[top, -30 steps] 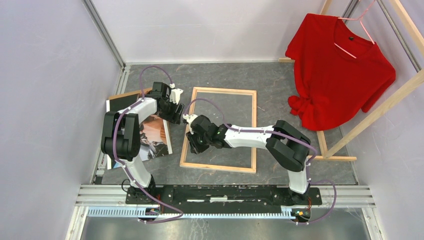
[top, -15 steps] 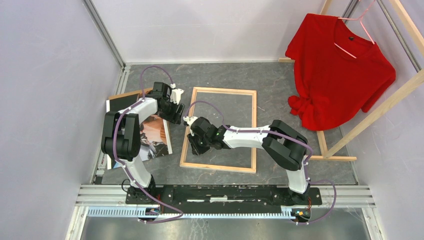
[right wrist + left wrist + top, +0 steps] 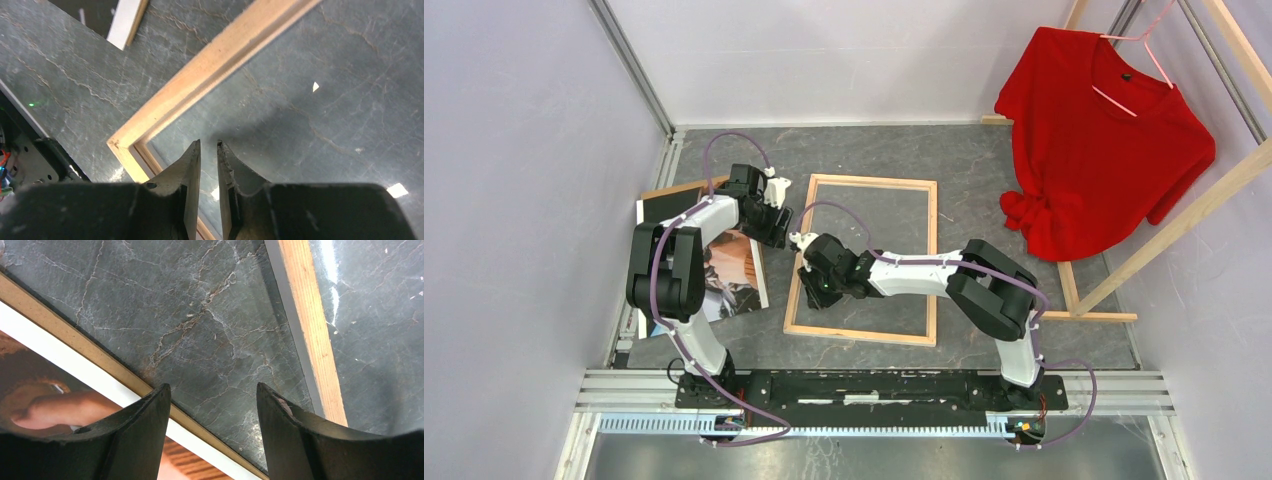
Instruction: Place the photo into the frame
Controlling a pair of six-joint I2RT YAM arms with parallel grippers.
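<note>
Right fingers [image 3: 190, 170] were over the frame [image 3: 933, 240], nearly together, empty; left fingers [image 3: 142, 430] stayed apart beside the photo [image 3: 736, 270].

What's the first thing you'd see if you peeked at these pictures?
The bright red T-shirt hanging on the wooden rack at the far right jumps out first. Next comes the frame, lying wood side up in the middle of the dark table, with the right gripper low over its left rail. The left gripper hangs open between the frame and the photo on the table's left side.
</note>
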